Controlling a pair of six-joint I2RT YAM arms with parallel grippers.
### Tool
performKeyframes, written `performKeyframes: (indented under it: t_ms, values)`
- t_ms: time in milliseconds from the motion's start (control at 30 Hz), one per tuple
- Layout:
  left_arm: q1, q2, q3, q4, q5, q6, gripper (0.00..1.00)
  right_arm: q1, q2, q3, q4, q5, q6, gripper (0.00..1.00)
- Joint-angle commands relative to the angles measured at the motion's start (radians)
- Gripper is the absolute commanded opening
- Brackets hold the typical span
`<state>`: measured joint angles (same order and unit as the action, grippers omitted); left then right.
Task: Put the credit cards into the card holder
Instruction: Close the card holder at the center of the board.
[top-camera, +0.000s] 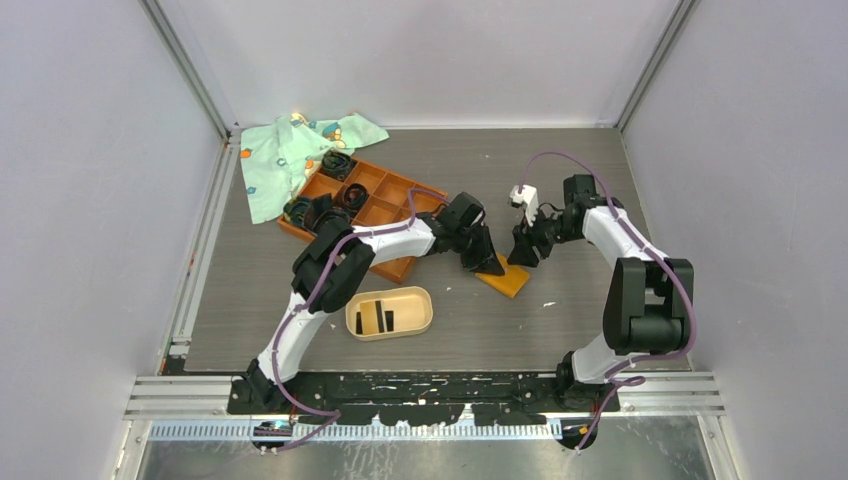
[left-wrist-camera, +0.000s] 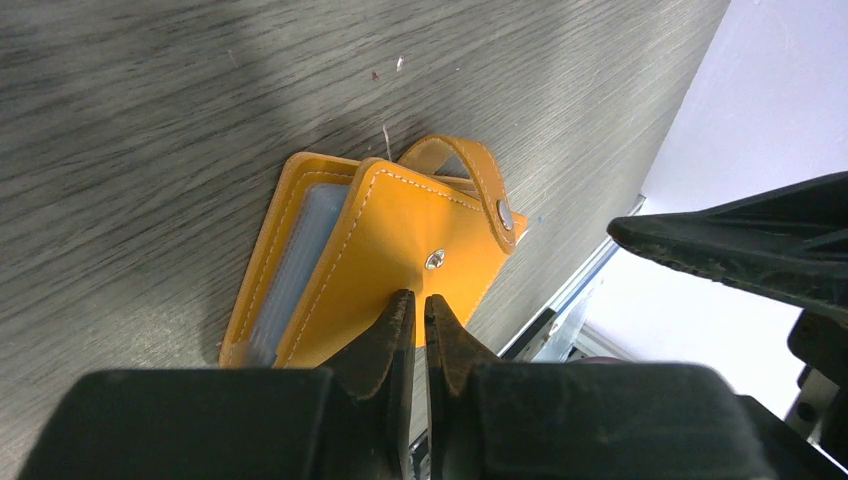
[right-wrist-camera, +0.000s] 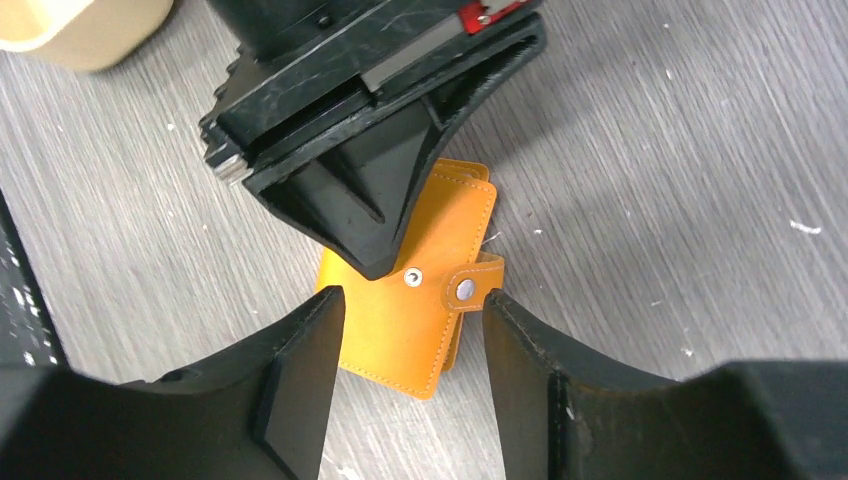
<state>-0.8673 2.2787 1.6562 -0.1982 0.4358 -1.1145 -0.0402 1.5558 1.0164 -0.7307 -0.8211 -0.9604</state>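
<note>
Checking in from the remote desk: my left gripper (left-wrist-camera: 415, 300) is pinched down to a thin slit with nothing between the fingers that I can see. Its tips are planted on the cover of the orange wallet (left-wrist-camera: 400, 225), right below the little metal stud. The wallet lies flat on the table (left-wrist-camera: 150, 100) under those tips. Its snap strap (left-wrist-camera: 470, 165) is undone and curled up just past them, and the cover gapes a bit, so pale sleeves show on the side. My right gripper (right-wrist-camera: 412, 298) faces the left one from across the wallet, jaws spread wide and holding nothing. The wallet's strap corner sits in the gap between its fingers, apart from both. The credit cards (top-camera: 373, 316) are dark slabs standing on edge inside the cream tray (top-camera: 420, 300). The tray is well behind the left gripper, back toward that arm's base, and neither tool touches it.
</note>
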Motion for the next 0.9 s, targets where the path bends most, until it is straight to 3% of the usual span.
performKeyframes:
  t_ms: [0,267,433,733,867]
  values:
    - [0.005,-0.008,-0.013,0.010,-0.008,0.013,0.09,0.004,0.015,0.008,-0.049,-0.041,-0.276,0.59]
    - [0.005,-0.002,-0.003,0.007,-0.005,0.012,0.09,0.006,0.081,0.044,-0.057,0.029,-0.316,0.57]
    - [0.005,0.004,0.004,0.005,-0.002,0.013,0.09,0.011,0.086,0.024,0.028,0.065,-0.258,0.54]
    - [0.005,0.007,0.010,0.000,0.003,0.016,0.09,0.037,0.110,0.041,0.036,0.083,-0.251,0.41]
    - [0.006,0.007,0.007,0.004,0.002,0.015,0.08,0.036,0.114,0.049,0.017,0.079,-0.260,0.30]
